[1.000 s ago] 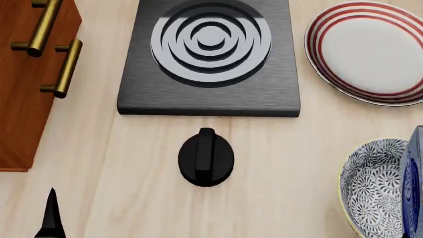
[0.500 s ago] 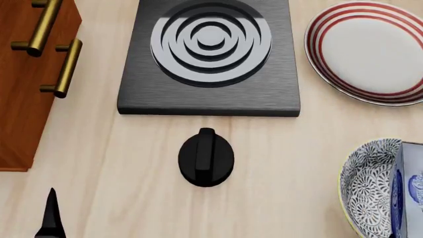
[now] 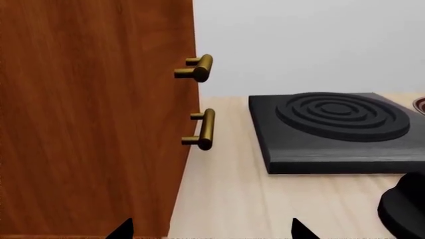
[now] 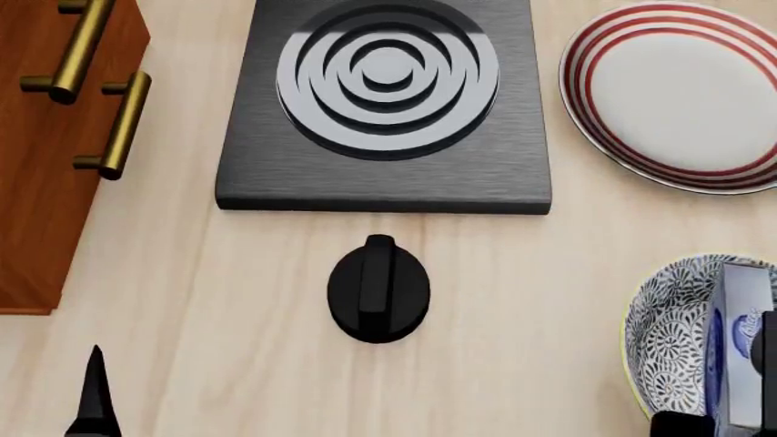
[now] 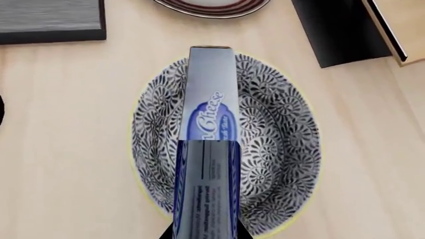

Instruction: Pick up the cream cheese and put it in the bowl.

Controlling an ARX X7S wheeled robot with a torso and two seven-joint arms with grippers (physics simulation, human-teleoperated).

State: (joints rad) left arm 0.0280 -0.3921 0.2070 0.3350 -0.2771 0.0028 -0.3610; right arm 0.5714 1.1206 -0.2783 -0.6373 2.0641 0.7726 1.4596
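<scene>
Right wrist view: cream cheese (image 5: 207,149) box clamped in right gripper (image 5: 204,233), hanging over middle of bowl (image 5: 279,129). Pickup done, only drop left imo. Box smooth silvery-blue carton; bowl deep, round, floral, yellowish rim. Left gripper (image 3: 209,230) tips apart, holding nothing, near wooden cabinet (image 3: 93,114).

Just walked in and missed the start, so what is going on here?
The right hand is holding the cream cheese box directly over the patterned bowl, apparently about to set it in. Whether the box already touches the bowl cannot be told. The left hand sits idle near the wooden cabinet, with only its fingertips showing. The stove burner, its black knob and the red-striped plate lie untouched on the counter.
</scene>
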